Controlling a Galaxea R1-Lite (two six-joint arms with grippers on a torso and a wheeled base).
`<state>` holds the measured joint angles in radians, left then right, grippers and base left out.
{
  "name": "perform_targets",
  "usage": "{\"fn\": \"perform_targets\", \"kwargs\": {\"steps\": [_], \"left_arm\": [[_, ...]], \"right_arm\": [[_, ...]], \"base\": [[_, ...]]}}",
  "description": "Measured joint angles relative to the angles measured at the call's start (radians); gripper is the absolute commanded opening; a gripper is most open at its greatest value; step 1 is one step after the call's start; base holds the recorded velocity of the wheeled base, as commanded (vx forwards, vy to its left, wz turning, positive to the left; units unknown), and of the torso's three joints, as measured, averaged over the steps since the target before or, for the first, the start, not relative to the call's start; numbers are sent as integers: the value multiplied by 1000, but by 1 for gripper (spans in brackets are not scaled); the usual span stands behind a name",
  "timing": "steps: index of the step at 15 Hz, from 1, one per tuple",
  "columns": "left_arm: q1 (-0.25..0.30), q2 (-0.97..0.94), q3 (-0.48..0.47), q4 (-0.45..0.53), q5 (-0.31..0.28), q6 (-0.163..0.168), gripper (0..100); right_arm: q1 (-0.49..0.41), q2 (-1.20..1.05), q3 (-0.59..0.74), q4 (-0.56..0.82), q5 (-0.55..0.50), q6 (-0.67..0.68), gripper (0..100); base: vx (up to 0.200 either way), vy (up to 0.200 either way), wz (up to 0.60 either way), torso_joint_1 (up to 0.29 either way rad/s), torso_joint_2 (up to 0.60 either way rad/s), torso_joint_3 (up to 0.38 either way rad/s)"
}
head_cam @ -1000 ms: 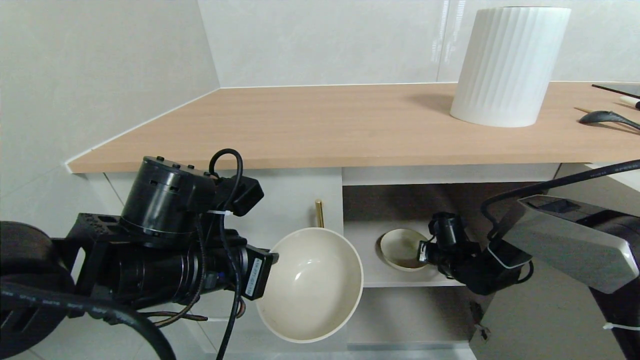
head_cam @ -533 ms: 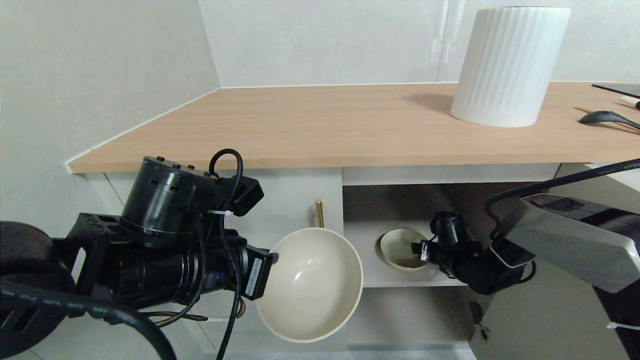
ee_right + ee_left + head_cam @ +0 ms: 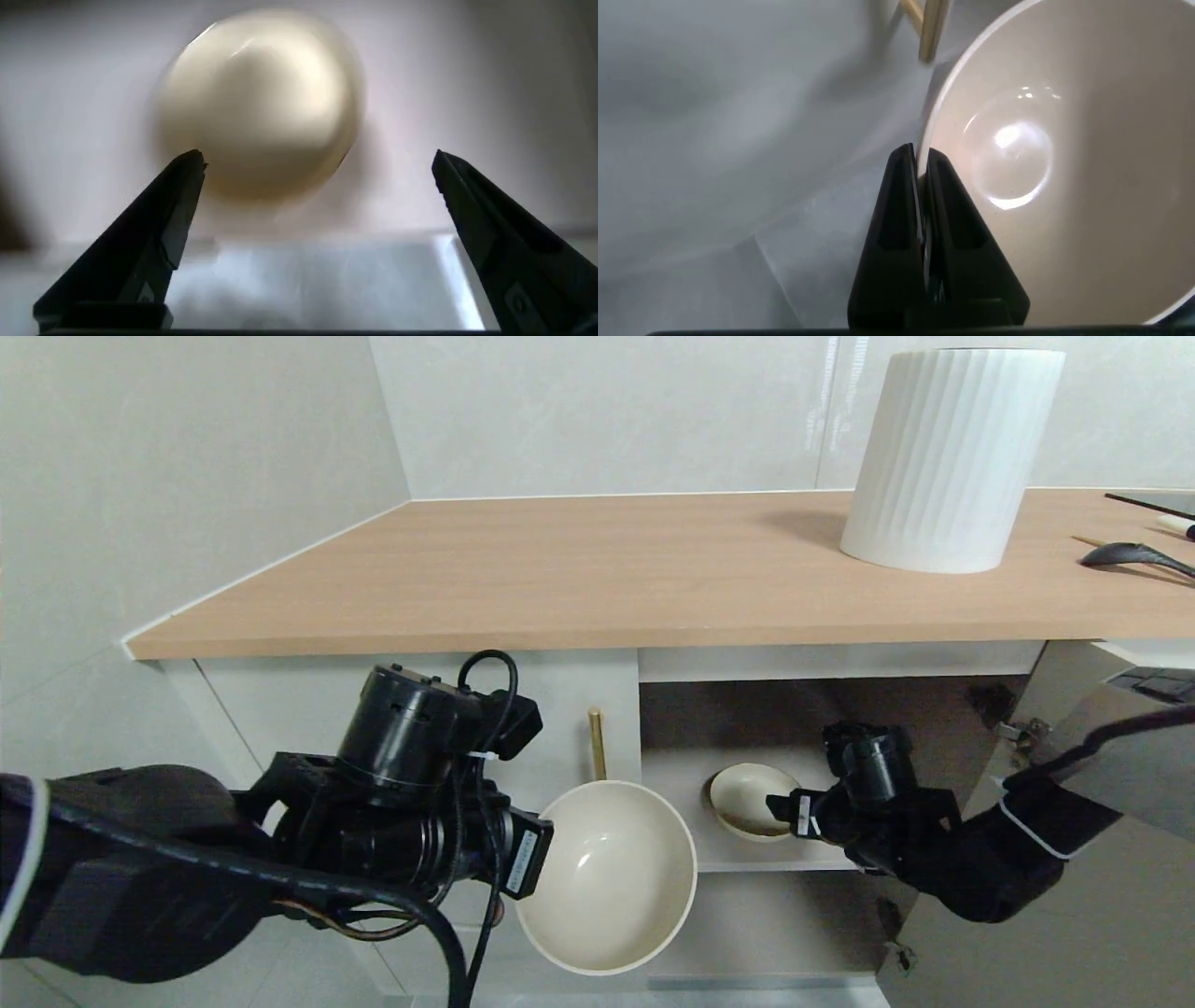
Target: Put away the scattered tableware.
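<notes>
Left fingers have carried the glossy round cream bowl rightward.

The black left gripper was held low and forward, clamped on the rim of a cream ceramic bowl. The black right gripper pointed forward, jaws spread wide.

A long light-brown wooden countertop is running into the corner of pale glossy tiled walls. Under the countertop, a white cabinet front with a slim brass bar handle is sitting beside an open compartment's shadowed white shelf.
</notes>
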<state>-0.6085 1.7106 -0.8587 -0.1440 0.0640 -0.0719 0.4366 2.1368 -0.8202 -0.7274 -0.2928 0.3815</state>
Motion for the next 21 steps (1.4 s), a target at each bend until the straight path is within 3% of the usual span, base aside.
{"fn": "perform_targets", "kwargs": {"steps": [3,5,11,15,21], "left_arm": [[-5,116,3,-177,17,11,0],[-8,179,-3,-240,70,62,0],[-73,245,-20,-241,185,67,0],[-124,224,-8,-240,206,61,0],[-168,203,4,-242,230,60,0]], "right_arm": [[29,-113,77,0,43,-5,100],[52,-204,123,10,73,-17,100],[161,-410,192,149,109,-30,100],[235,-534,182,326,160,-30,100],[300,-557,164,356,165,-27,100]], "base": [[0,0,0,0,0,0],[0,0,0,0,0,0],[0,0,0,0,0,0],[0,0,0,0,0,0],[0,0,0,0,0,0]]}}
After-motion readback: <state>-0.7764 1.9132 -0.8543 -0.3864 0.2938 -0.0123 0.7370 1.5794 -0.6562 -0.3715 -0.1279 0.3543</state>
